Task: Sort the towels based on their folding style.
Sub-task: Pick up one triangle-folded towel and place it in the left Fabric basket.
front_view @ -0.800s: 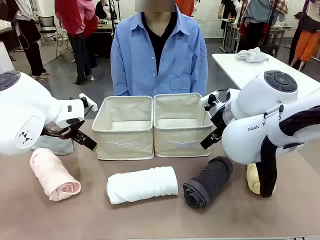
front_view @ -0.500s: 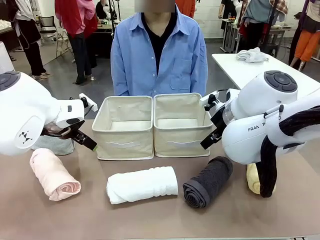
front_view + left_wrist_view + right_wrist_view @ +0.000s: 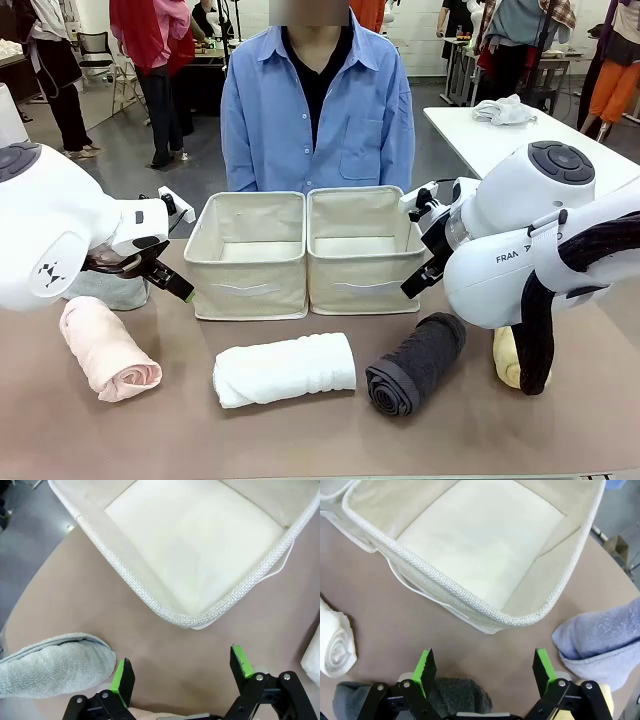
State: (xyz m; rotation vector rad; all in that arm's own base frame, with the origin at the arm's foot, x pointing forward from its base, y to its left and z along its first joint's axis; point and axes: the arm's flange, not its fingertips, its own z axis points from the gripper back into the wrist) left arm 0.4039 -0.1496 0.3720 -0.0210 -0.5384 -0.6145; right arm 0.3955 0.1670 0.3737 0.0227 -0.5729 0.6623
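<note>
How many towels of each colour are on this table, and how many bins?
Pink towel: 1
White towel: 1
Grey towel: 1
Yellow towel: 1
Green towel: 1
Blue towel: 1
Bins: 2
Total: 8

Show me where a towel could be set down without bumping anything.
Both beige bins are bare inside: left bin, right bin. The table strip between their fronts and the white roll is free. Crowded beside the pink roll and yellow roll, under the arms.
</note>
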